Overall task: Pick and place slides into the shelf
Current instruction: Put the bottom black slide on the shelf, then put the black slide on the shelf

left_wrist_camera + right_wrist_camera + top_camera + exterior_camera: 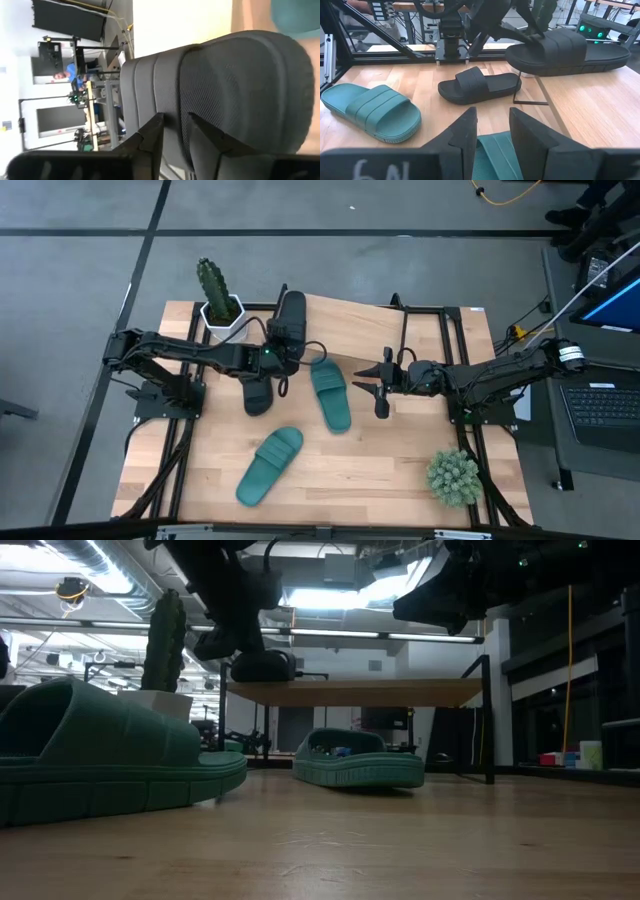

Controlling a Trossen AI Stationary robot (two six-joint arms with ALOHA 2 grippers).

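One black slide (290, 315) lies sole-down on the left end of the shelf's light board (400, 330). It also shows in the right wrist view (570, 50). My left gripper (176, 117) stands at that slide's strap, fingers apart, with the strap's edge between them. A second black slide (258, 395) and two teal slides (330, 395) (268, 465) lie flat on the table. My right gripper (365, 380) hangs open above the table by the shelf's front edge. Nothing is between its fingers, and a teal slide (492, 155) lies below them. My left gripper has the edge of the black slide's strap (175, 100) between its parted fingers, reaching in from the table's left side and slanting down. I cannot tell whether the fingers touch the strap. The slide rests on the shelf board (580, 100).
A cactus in a white pot (215, 295) stands at the far left, next to the shelf. A round green plant (455, 475) sits at the near right corner. Bare board on the shelf stretches to the right of the black slide. A laptop (605, 405) lies beyond the table's right edge.
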